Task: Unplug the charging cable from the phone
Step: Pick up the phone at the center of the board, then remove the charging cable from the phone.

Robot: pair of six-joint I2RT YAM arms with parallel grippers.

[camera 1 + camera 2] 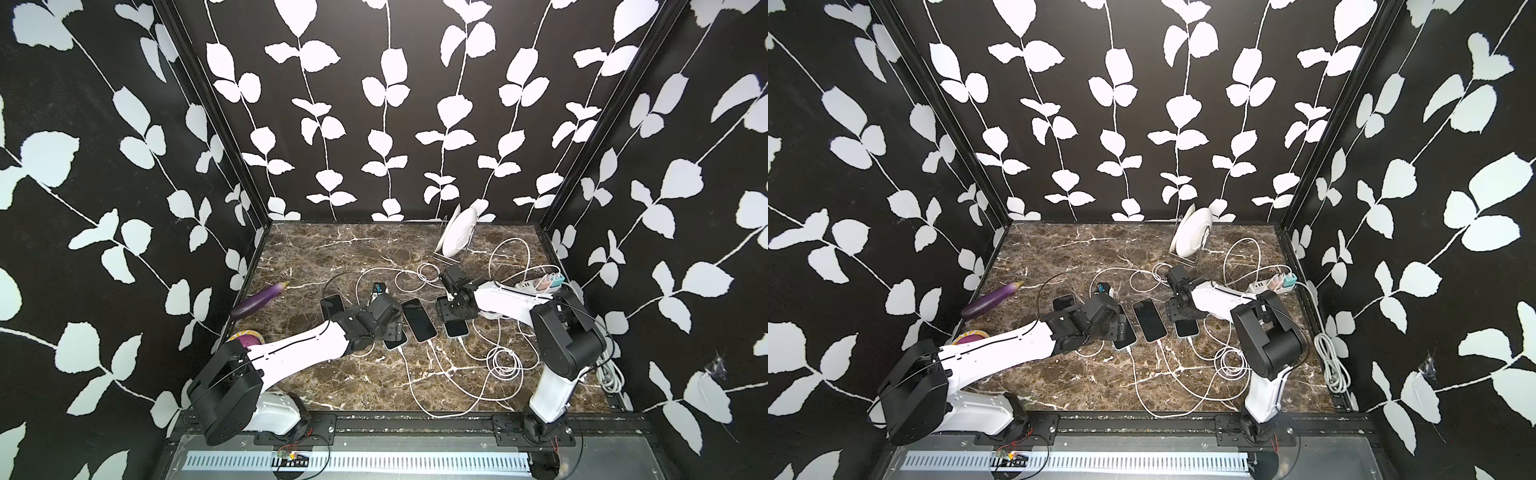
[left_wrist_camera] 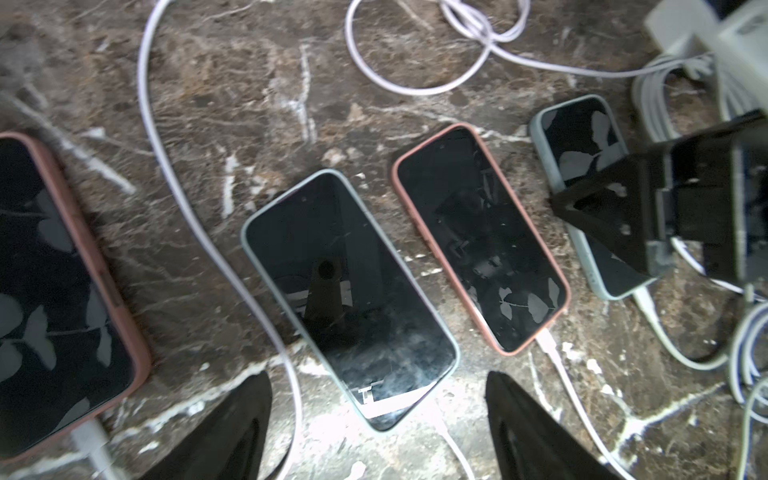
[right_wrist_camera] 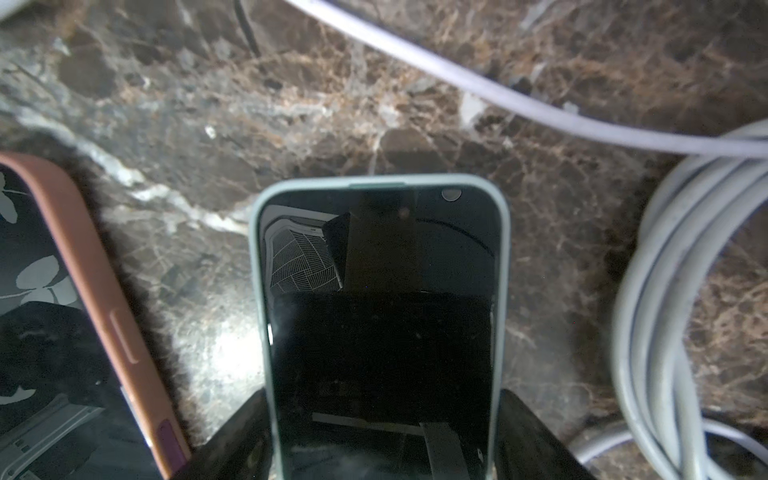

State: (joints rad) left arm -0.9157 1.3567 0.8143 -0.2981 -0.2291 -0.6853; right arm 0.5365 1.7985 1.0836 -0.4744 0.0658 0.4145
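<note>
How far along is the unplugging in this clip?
Done: nothing visibly; the pale-cased phone at the right end of the row has its white cable plugged in. In hand: the right pincer straddles that phone's sides, seemingly to steady it; the left pincer hovers open over another phone. Left: pulling a plug out.

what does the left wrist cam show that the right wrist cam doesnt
Only the left wrist view shows a row of four phones, including the middle green-cased phone with its white cable plugged in, between the open left gripper fingers, and the right gripper's black body.

Only the right wrist view shows the right gripper with one finger on each side of the end green-cased phone, and a thick grey cable bundle.

Both show that end phone, the pink-cased phone beside it, and the marble tabletop.
</note>
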